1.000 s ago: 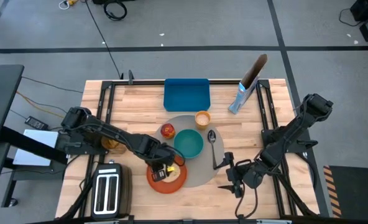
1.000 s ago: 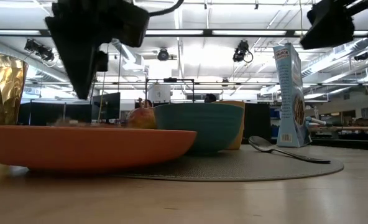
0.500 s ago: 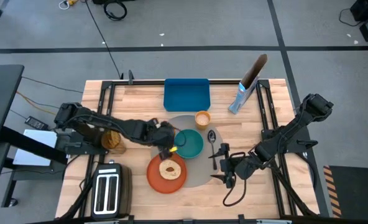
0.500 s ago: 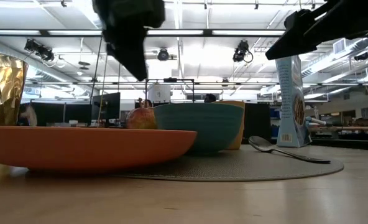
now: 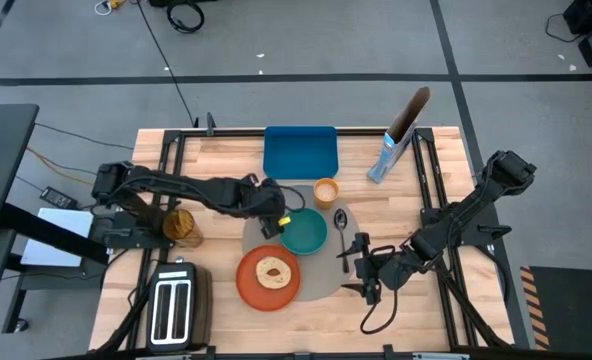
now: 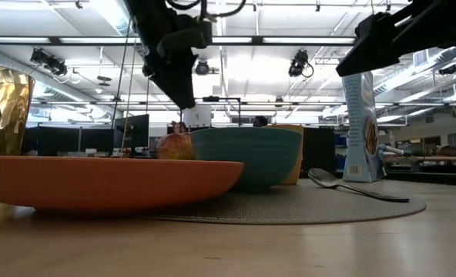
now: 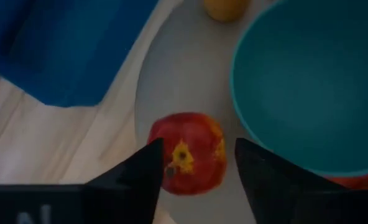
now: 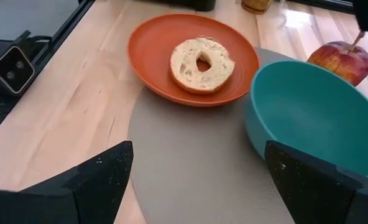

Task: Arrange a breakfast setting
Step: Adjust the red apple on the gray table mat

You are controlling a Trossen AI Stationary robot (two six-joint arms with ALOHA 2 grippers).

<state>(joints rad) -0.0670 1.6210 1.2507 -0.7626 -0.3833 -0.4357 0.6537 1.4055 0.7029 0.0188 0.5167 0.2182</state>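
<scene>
The red apple [image 7: 187, 160] rests on the grey mat [image 7: 171, 93] beside the teal bowl [image 7: 314, 81]. My left gripper [image 7: 199, 144] is open just above the apple, one finger on each side, not touching; in the low view its tip [image 6: 186, 100] stands over the apple [image 6: 174, 145]. The round bread [image 5: 271, 271] lies on the orange plate [image 5: 266, 290]. The cup [image 5: 325, 191] and the spoon [image 5: 341, 225] sit on the mat. The cereal box [image 5: 396, 140] stands at the far right. My right gripper [image 5: 359, 272] is open and empty, near the mat's right edge.
The blue tray [image 5: 300, 150] lies at the far edge. The toaster [image 5: 174, 308] stands at the near left. An amber glass [image 5: 179, 225] stands left of the mat. Bare wood lies near the table's front edge [image 5: 396, 330].
My left gripper has gone from over the orange plate up and toward the far edge, and now stands over the apple. The bread, hidden under the gripper before, lies in the open on the plate. My right gripper has shifted a little toward the mat.
</scene>
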